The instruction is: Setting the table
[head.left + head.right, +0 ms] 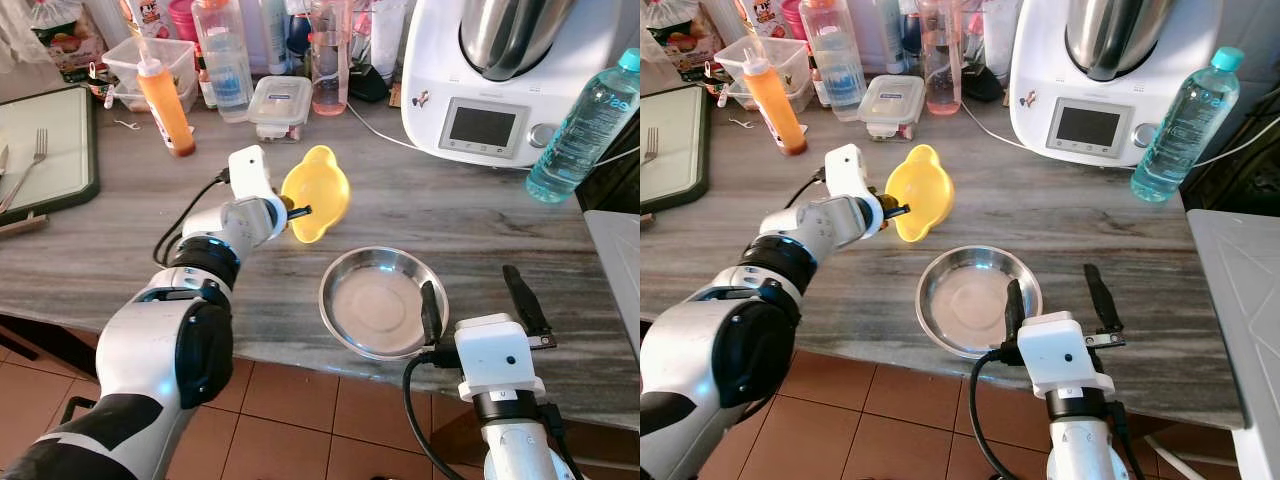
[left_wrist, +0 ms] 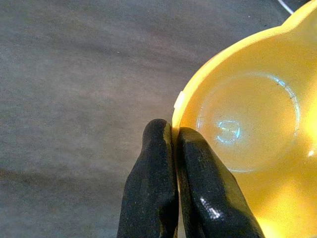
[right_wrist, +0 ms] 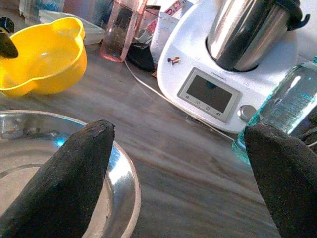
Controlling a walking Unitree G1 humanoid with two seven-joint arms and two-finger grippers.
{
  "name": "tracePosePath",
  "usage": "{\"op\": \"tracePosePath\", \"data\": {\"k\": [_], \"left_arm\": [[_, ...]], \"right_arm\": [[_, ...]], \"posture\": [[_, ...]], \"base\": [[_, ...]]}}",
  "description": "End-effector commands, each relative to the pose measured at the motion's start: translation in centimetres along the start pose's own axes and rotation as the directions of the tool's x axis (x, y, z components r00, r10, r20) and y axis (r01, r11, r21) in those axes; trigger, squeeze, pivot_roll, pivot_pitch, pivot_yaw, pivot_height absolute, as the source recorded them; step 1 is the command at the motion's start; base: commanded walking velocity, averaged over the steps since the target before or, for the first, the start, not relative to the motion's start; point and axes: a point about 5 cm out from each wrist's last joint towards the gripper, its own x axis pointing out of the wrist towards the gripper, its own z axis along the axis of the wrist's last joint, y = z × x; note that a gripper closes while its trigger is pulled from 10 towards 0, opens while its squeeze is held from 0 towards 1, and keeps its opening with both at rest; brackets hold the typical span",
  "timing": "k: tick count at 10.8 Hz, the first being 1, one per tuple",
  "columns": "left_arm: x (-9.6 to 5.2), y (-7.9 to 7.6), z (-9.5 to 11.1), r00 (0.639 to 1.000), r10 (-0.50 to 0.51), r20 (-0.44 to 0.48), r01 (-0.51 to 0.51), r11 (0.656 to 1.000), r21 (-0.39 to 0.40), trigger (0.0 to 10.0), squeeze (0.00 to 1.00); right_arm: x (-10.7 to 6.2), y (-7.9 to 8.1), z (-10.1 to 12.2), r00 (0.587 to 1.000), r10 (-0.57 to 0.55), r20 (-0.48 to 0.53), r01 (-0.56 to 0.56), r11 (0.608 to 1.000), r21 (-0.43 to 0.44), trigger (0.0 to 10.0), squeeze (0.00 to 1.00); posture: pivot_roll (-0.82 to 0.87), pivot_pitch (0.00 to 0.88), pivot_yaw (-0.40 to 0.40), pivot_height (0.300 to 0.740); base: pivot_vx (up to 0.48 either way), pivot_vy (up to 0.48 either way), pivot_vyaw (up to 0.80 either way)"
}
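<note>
The left claw (image 1: 297, 211) was clamped on the rim of a tilted yellow bowl (image 1: 318, 192), held over the worktop (image 1: 420, 205) at eleven o'clock from a steel dish (image 1: 378, 302). The right claw (image 1: 478, 300), fingers apart, hovered at the dish's four o'clock edge.

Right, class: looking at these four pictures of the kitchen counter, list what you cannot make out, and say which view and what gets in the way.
- Yellow bowl, left wrist view: the far rim is cut off by the frame edge.
- Steel bowl, right wrist view: partly hidden behind a black finger.
- Fork, left eye view: its handle end runs off the left edge.
- Labels on the bottles behind: too small to read.
- Water bottle, right wrist view: lower part hidden by the other finger.
</note>
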Motion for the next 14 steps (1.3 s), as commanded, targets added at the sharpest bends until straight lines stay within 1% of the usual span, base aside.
{"op": "tracePosePath", "data": {"k": [1,3,4,5,6,7,9,10,11,12,13,14], "left_arm": [[-0.1,0.8,-0.3,0.999,0.023,-0.029,-0.022,1.0,0.02,0.0,0.0],[-0.3,1.7,-0.1,0.998,0.039,-0.043,-0.037,0.998,0.053,0.0,0.0],[-0.4,2.3,0.0,0.997,0.053,-0.052,-0.049,0.996,0.068,0.0,0.0],[-0.7,2.9,0.1,0.995,0.065,-0.071,-0.057,0.993,0.101,0.7,0.0],[-0.8,3.2,0.2,0.994,0.069,-0.082,-0.059,0.991,0.121,1.5,0.0],[-1.1,3.5,0.5,0.993,0.07,-0.09,-0.056,0.988,0.146,2.2,0.0],[-1.5,3.5,0.8,0.991,0.064,-0.118,-0.04,0.98,0.194,2.8,0.0],[-1.6,3.2,0.9,0.991,0.053,-0.12,-0.026,0.976,0.215,3.1,0.0],[-2.0,2.4,1.4,0.991,0.017,-0.132,0.026,0.949,0.316,8.0,0.0],[-2.2,1.9,1.8,0.992,-0.035,-0.125,0.082,0.916,0.392,10.0,0.0],[-2.4,1.5,1.8,0.984,-0.094,-0.149,0.146,0.907,0.394,10.0,0.0],[-2.7,0.9,2.1,0.979,-0.135,-0.151,0.189,0.878,0.44,10.0,0.0]], "right_arm": [[0.0,0.2,-0.2,1.0,0.02,-0.007,-0.02,1.0,0.004,10.0,0.0],[0.0,0.2,-0.3,1.0,0.024,-0.005,-0.024,1.0,0.007,10.0,0.0],[0.0,0.4,-0.3,0.999,0.043,-0.01,-0.042,0.998,0.037,10.0,0.0],[-0.1,0.9,-0.4,0.996,0.087,-0.028,-0.084,0.991,0.107,10.0,0.0],[-0.2,1.0,-0.5,0.994,0.104,-0.036,-0.099,0.987,0.124,10.0,0.0],[-0.4,1.0,-0.7,0.993,0.109,-0.039,-0.104,0.988,0.117,10.0,0.0],[-0.3,1.1,-0.8,0.992,0.115,-0.042,-0.109,0.987,0.119,10.0,0.0],[-0.3,1.2,-0.8,0.992,0.12,-0.043,-0.114,0.986,0.123,10.0,0.0],[-0.2,1.3,-0.9,0.991,0.126,-0.045,-0.12,0.985,0.122,10.0,0.0],[-0.2,1.4,-1.0,0.991,0.129,-0.046,-0.123,0.985,0.121,10.0,0.0],[-0.2,1.5,-1.0,0.99,0.13,-0.046,-0.124,0.985,0.122,10.0,0.0],[-0.1,1.6,-1.1,0.99,0.134,-0.046,-0.128,0.984,0.123,10.0,0.0]], "posture": [[0.05,0.133,0.041,0.74],[0.06,0.132,0.039,0.74],[0.07,0.131,0.041,0.74],[0.07,0.131,0.043,0.74],[0.08,0.131,0.046,0.74],[0.08,0.132,0.049,0.74],[0.09,0.134,0.055,0.74],[0.09,0.133,0.057,0.74],[0.1,0.131,0.059,0.74],[0.1,0.13,0.061,0.74],[0.1,0.129,0.06,0.74],[0.1,0.128,0.059,0.74]], "base": [[0.0,0.0,0.0],[0.0,0.0,0.0],[0.0,0.0,0.0],[0.0,0.0,0.0],[0.0,0.0,0.0],[0.0,0.0,0.0],[0.0,0.0,0.0],[0.0,0.0,0.0],[0.0,0.0,0.0],[0.0,0.0,0.0],[0.0,0.0,0.0],[0.0,0.0,0.0]]}}
